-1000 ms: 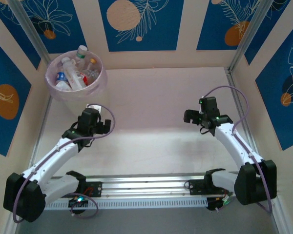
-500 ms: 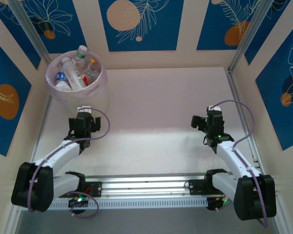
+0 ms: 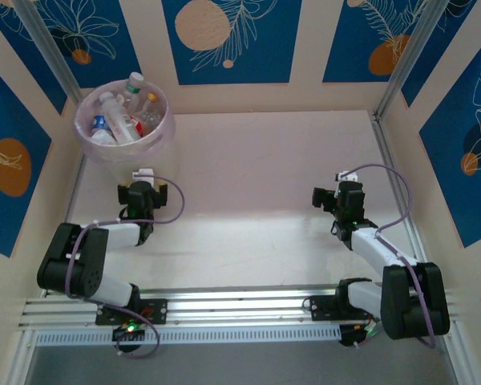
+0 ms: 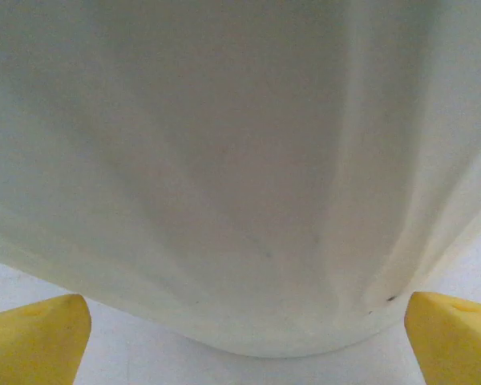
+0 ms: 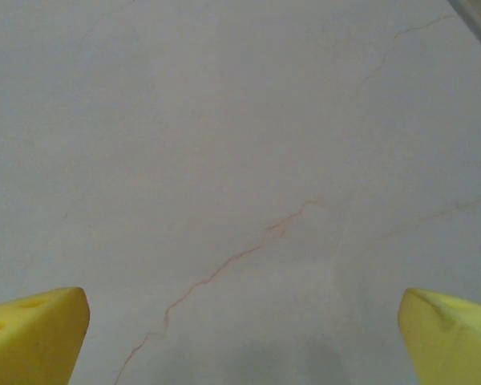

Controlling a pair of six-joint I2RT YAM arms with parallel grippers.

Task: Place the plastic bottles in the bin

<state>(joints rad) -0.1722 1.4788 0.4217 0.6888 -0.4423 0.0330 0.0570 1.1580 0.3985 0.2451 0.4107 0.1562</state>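
Both arms have folded back; left gripper (image 3: 143,180), spread and empty, faces the bin (image 3: 162,138) holding plastic bottles (image 3: 120,122); right gripper (image 3: 337,192) likewise spread.

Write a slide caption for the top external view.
Left arm and right arm folded; plastic bottles heaped in the pink bin at the table's far-left corner.

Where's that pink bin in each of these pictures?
Top external: bin at far left, just beyond the left hand.
Left wrist: its pale wall looms close above the yellow fingertips.
Right wrist: veined tabletop ahead.
Shared landmark: the tabletop.
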